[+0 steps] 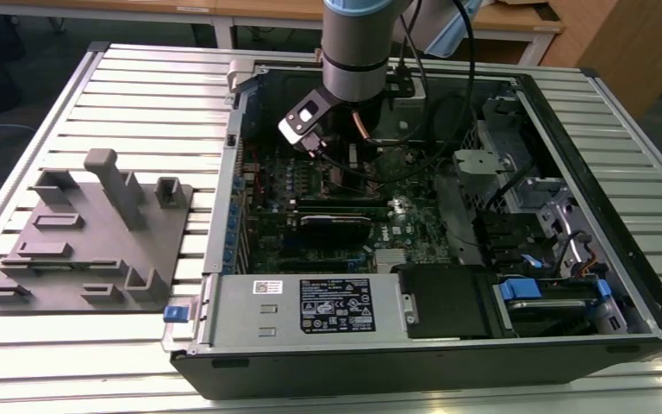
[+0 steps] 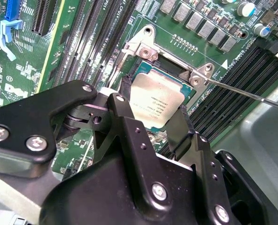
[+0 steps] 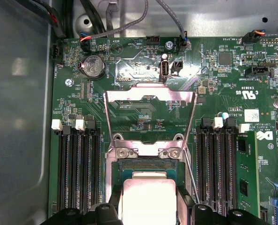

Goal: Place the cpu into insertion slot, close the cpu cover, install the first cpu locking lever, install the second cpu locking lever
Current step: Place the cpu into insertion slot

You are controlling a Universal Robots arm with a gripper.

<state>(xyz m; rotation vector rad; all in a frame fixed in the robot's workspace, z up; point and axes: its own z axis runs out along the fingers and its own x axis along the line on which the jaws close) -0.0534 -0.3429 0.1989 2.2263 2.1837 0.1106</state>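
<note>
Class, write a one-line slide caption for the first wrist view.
The hand holds the cpu over the insertion slot, with the cpu cover open.

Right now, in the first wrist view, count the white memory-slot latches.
4. Two white latches sit on memory slots at one side of the insertion slot, two at the other; more may be hidden.

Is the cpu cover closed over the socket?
No, in the first wrist view the cpu cover lies flipped back, leaving the insertion slot uncovered.
</note>
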